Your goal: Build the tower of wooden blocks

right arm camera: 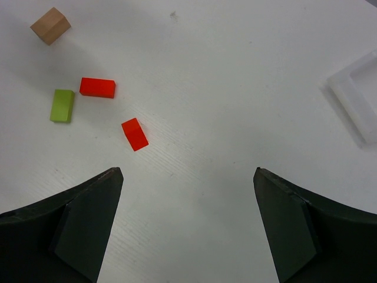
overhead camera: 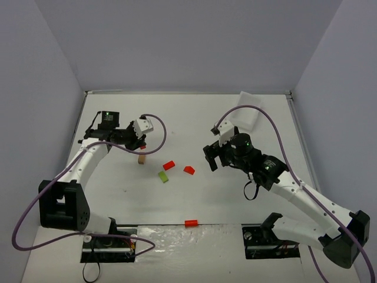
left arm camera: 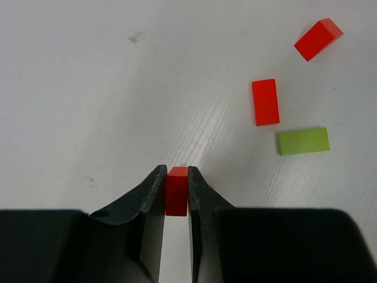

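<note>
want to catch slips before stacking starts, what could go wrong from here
1. The left gripper pinches a red block only at the fingertips, so it might twist when released.
2. The tan block right by that gripper looks small as a base; a nudge could topple it.
</note>
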### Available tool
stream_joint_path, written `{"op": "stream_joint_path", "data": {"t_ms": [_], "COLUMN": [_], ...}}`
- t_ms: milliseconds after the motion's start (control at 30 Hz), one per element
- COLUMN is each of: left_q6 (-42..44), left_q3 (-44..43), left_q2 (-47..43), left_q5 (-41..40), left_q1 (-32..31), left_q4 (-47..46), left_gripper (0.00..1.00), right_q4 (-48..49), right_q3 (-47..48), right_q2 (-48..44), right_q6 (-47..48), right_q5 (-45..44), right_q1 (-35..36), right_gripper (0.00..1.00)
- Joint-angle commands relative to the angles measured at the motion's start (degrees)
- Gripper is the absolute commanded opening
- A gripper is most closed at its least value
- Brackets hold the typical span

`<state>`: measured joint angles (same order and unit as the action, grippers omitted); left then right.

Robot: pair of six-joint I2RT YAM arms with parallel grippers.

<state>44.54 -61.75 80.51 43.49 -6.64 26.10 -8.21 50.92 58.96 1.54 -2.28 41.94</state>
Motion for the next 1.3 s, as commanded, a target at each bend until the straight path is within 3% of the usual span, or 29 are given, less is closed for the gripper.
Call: {"op": "stream_joint_path", "data": {"t_ms": [0, 567, 733, 900, 1133, 1267], "left_q6": [4.2, 4.5, 1.3, -6.7, -18.9, -19.9], "left_q3": [-4.7, -4.9, -4.0, 1.1, 6.4, 5.6], "left_q2": [3.2, 5.7, 2.4, 3.5, 5.9, 8.2], "left_q5": [5.4, 6.9, 6.1, 6.2, 0.0, -1.7], "left_q1": [0.7, 1.8, -4.3, -6.2, -8.4, -9.3], "left_q4": [1.5, 2.3, 0.9, -7.2, -23.9, -24.9], "left_gripper": [0.0, 0.0, 0.0, 0.0, 0.0, 0.01], "right_q4": [2.2, 2.2, 2.3, 2.3, 2.2, 2.2], "right_q3": [3.2, 3.0, 2.4, 1.5, 0.4, 0.1], "right_q2": [0.8, 1.9, 1.3, 0.5, -0.7, -0.9], "right_q6": [0.1, 0.3, 0.0, -0.5, -1.5, -1.5], "right_q5": [0.7, 1.7, 1.7, 1.7, 3.3, 3.7], "right_q1": [-0.6, -1.4, -1.8, -1.9, -1.9, -1.9], "right_gripper": [0.91, 0.91, 0.91, 0.91, 0.91, 0.91]}}
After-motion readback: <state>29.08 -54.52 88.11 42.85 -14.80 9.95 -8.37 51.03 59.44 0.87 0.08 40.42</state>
